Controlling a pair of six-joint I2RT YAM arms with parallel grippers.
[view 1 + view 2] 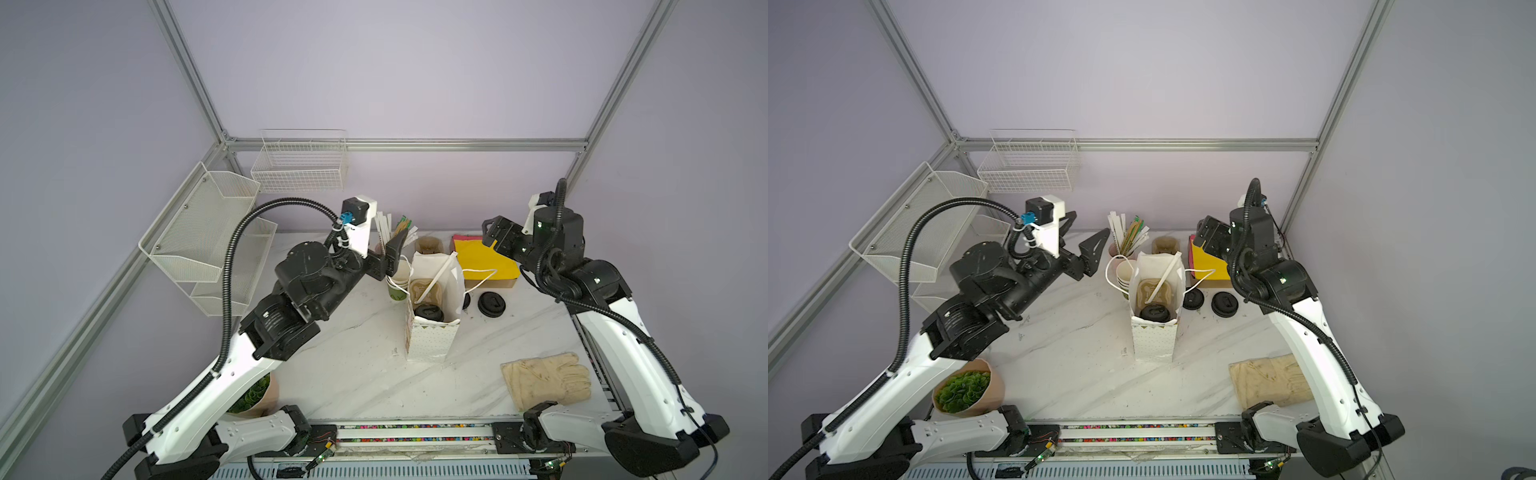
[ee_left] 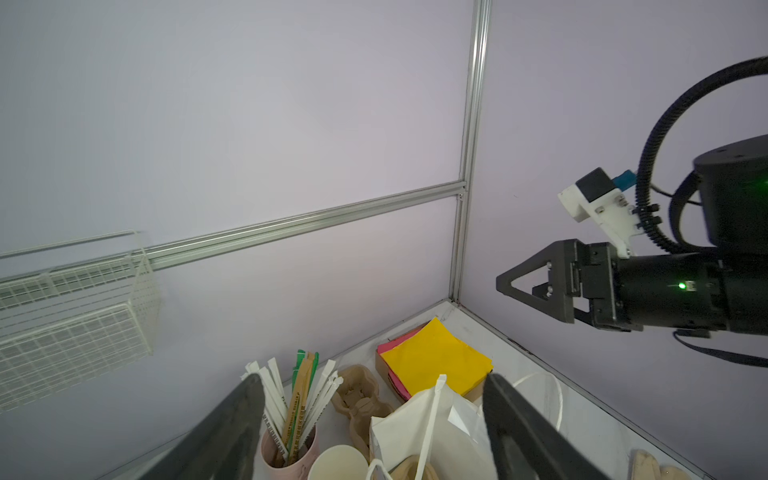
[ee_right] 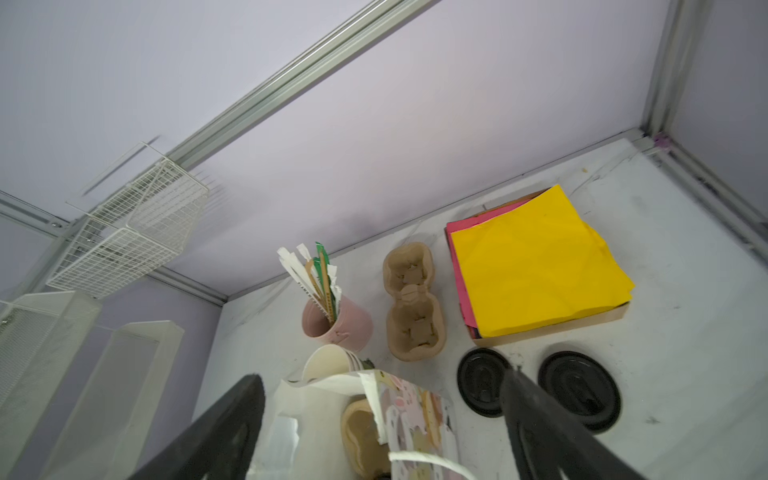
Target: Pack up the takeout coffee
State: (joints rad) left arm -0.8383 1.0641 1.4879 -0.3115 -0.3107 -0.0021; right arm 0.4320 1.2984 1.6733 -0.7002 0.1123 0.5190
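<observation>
Your left end effector (image 1: 1091, 224) and right end effector (image 1: 489, 234) hang released, empty. The left sits well above the bag handle (image 1: 1108, 274); snagging it could topple the bagged coffee (image 1: 1155, 312).

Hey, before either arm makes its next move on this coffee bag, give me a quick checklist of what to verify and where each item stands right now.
1. The lidded cup sits inside the paper bag: ok.
2. The paper bag stands upright with its mouth open: ok.
3. The left gripper is open and holds nothing: ok.
4. The right gripper is open and holds nothing: ok.
5. The wrapped straw is in the bag, leaning on its rim: ok.
6. That cup is sealed all round: cannot tell.
</observation>
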